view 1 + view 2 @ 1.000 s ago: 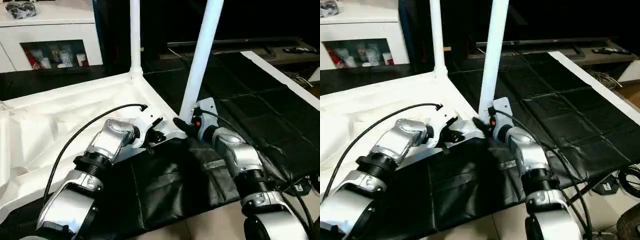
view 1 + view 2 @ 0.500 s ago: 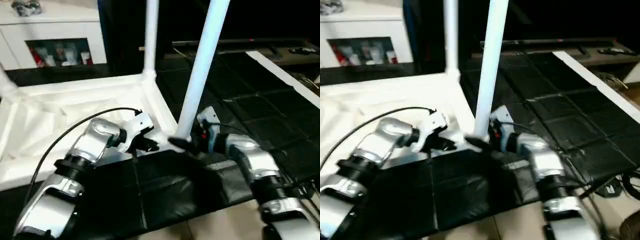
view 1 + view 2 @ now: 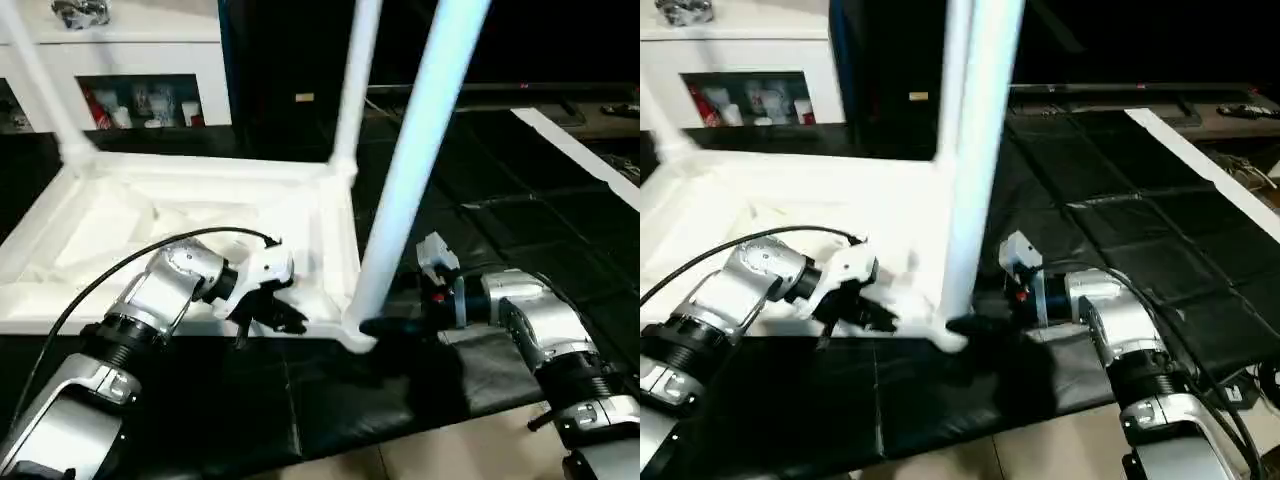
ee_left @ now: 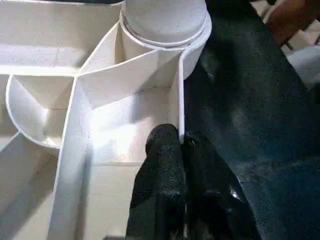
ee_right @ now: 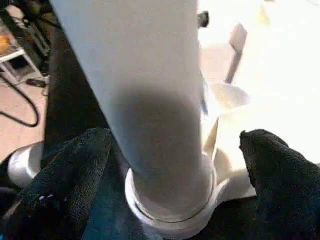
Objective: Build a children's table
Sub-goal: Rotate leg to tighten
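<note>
Risk first: the white plastic children's table (image 3: 190, 215) lies upside down, ribbed underside up, on a black sheet covering a raised work table, with at least three long tapered white legs standing up from the corner sockets. The nearest leg (image 3: 405, 215) rises just beyond the right gripper (image 5: 175, 150). If that leg is only pushed in and not fully seated, any sideways knock from either black finger could tilt it or pop it out of the rounded socket (image 5: 172, 212). Whether it is fully seated I cannot tell.

Second risk: the left gripper (image 4: 181, 145) pinches a thin edge wall. A pull or twist from there could flex the wall, slide the whole top across the sheet, and shake the standing legs.

Right gripper: spread wide, released. One finger (image 5: 65, 170) sits to one side of the leg's base, the other well off on the far side, neither clearly touching. Holds nothing.

Left gripper: clenched nearly closed on the thin white rim wall (image 4: 181, 100) of the tabletop, one finger inside the rib pocket, one outside over the sheet. The corner socket stands just ahead of its tips.
</note>
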